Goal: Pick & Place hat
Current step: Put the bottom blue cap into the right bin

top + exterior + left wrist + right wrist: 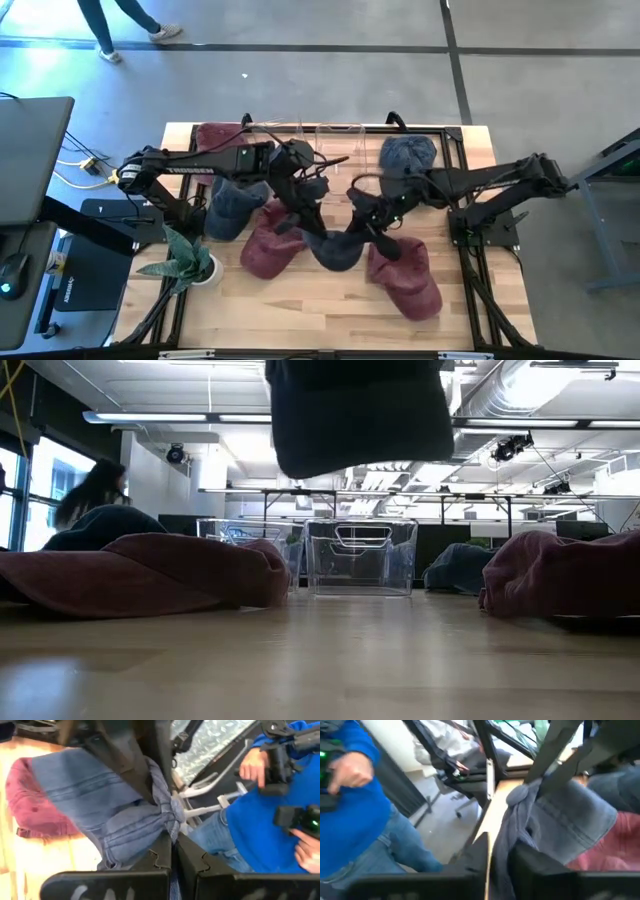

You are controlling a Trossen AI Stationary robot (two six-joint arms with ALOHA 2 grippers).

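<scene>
Held aloft at the centre of the high view: a blue-grey hat (335, 245), strung between both grippers rather than lying on the table (300, 310). Left gripper (300, 205) pinched tight on one bunched edge of the cloth, seen plainly in the left wrist view where the fingers (162, 862) meet around a knot of fabric. Right gripper (378, 232) drawn nearly closed on the opposite edge, probably gripping it, though the blur in the right wrist view leaves the contact less than certain. Likely reason for the double hold: to spread the floppy hat open and keep it from folding on itself before placing. Lifted clear of the boards, as the low view shows, with the dark shape hanging at the top centre. Clear bins (362, 556) waiting at the middle of that view, a likely destination. Red hats (270, 250) left lying below and to either side, untouched. Person in blue (260, 825) standing beyond the table edge.
</scene>
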